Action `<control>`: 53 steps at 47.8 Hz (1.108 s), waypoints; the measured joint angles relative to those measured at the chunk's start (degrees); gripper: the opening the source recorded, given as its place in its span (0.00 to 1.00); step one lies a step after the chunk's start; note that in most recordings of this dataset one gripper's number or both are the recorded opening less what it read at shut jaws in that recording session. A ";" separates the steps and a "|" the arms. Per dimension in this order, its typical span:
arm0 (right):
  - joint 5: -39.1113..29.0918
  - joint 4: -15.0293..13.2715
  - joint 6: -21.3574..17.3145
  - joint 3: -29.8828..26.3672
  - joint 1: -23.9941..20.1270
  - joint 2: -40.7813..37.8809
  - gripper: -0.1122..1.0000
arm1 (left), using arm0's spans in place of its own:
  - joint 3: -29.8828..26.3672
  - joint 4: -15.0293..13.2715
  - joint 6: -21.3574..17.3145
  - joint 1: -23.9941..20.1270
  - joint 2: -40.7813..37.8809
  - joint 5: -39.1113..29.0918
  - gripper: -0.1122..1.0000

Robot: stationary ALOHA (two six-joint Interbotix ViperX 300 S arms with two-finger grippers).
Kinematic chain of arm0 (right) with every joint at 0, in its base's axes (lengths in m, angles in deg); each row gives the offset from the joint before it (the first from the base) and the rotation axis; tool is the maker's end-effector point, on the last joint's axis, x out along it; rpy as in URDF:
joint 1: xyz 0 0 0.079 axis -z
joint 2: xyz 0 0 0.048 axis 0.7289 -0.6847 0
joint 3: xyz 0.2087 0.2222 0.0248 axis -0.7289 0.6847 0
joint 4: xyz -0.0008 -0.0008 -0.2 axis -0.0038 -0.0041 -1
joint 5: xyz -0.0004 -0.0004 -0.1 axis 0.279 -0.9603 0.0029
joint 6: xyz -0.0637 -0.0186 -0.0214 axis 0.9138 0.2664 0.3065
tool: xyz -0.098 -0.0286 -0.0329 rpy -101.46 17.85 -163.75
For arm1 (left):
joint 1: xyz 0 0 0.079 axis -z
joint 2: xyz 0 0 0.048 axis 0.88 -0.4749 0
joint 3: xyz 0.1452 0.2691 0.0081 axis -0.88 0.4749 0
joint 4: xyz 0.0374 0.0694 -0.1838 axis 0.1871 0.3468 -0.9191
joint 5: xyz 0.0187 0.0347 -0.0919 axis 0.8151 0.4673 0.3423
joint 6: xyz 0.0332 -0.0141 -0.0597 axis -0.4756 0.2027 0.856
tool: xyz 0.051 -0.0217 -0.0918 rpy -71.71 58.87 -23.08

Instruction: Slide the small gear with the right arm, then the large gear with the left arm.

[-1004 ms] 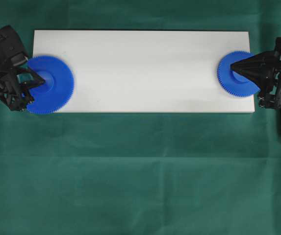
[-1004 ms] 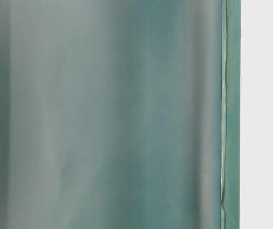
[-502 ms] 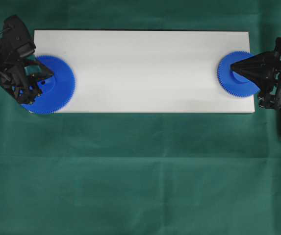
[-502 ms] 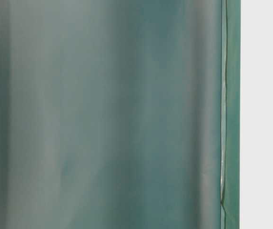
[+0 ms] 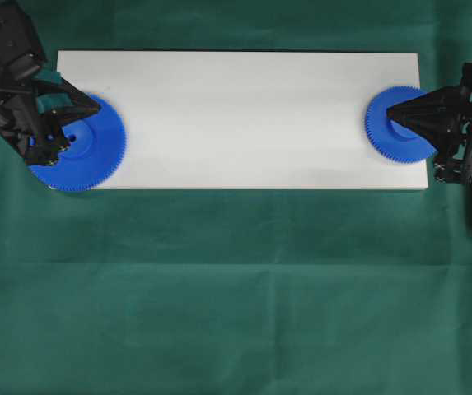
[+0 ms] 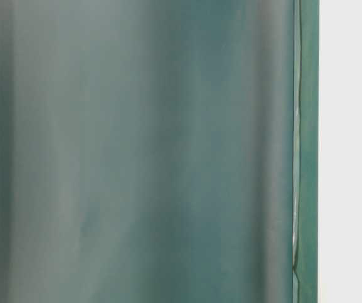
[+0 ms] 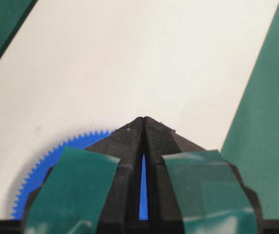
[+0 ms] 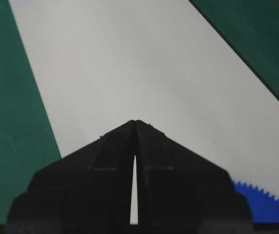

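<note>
The large gear (image 5: pixel 94 153) lies at the left end of the white board (image 5: pixel 244 115), its rim hanging over the board's left edge. My left gripper (image 5: pixel 96 105), with teal bands, is shut and points over the gear's far rim. From the left wrist its tips (image 7: pixel 144 118) meet above the large gear (image 7: pixel 44 156). At the board's right end sits the small gear (image 5: pixel 384 138). There my right gripper (image 5: pixel 389 111) is shut, its tip over the hub. In the right wrist view only part of the small gear (image 8: pixel 263 204) shows, at the lower right.
Green cloth (image 5: pixel 236 288) covers the table around the board. The table-level view is a blur of green cloth (image 6: pixel 136 151). Between the two gears the board's middle is bare white.
My left gripper has swung from the large gear's hub toward its far rim, and the gear has stayed in place. The right arm and the small gear have stayed still.
</note>
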 measured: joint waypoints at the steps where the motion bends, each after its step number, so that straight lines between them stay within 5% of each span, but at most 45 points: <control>1: 0.00 -0.09 0.00 0.00 0.00 0.00 0.55 | 0.00 0.09 0.00 -0.09 0.35 0.00 0.10; 53: 0.00 -0.09 0.00 0.00 0.00 0.00 0.55 | 2.20 0.09 0.00 1.41 0.88 6.15 0.10</control>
